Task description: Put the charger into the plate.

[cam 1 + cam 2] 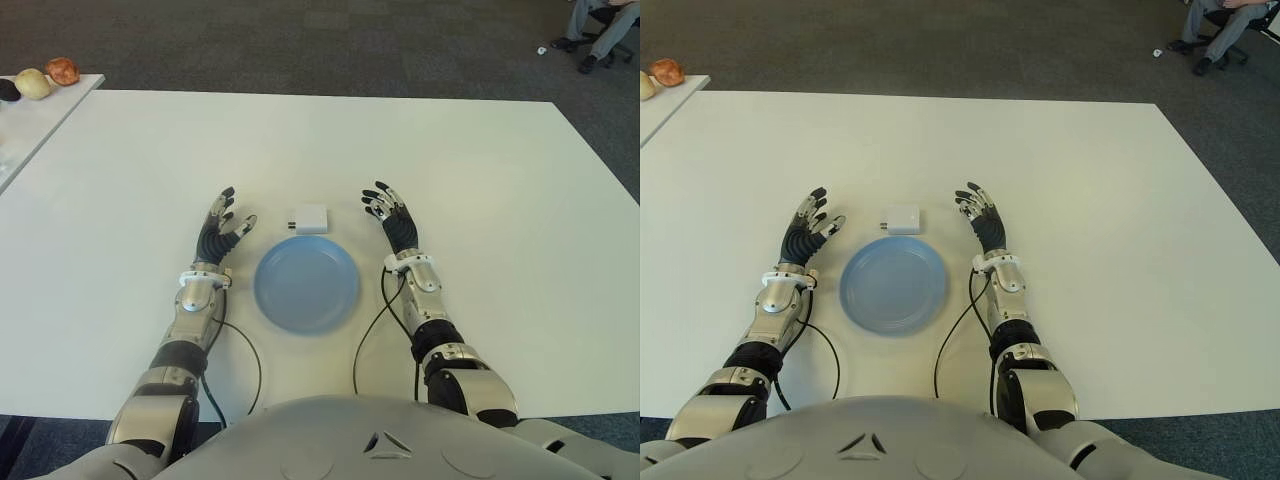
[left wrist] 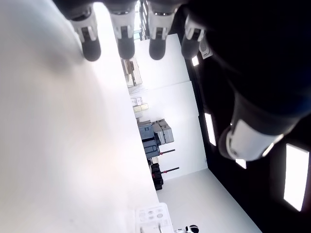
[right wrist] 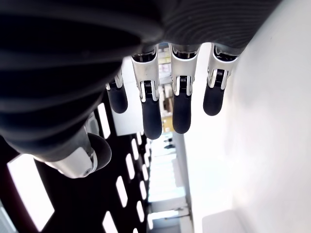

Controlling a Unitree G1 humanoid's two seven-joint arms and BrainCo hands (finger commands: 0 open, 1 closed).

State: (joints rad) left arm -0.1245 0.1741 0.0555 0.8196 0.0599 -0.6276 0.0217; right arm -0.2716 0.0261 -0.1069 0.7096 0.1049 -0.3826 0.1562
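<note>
A small white charger (image 1: 309,219) lies on the white table (image 1: 480,180), just beyond the far rim of a round blue plate (image 1: 306,284). The plate holds nothing. My left hand (image 1: 223,228) shows left of the plate, fingers spread and holding nothing. My right hand (image 1: 390,214) shows right of the charger, fingers also spread and bare. The charger (image 2: 154,219) appears at the edge of the left wrist view. Both wrist views show straight fingers (image 3: 151,111) with nothing between them.
A second white table (image 1: 30,125) at the far left carries a few rounded objects (image 1: 48,77). A seated person's legs (image 1: 600,35) show at the far right on dark carpet. Cables (image 1: 236,350) run along both forearms.
</note>
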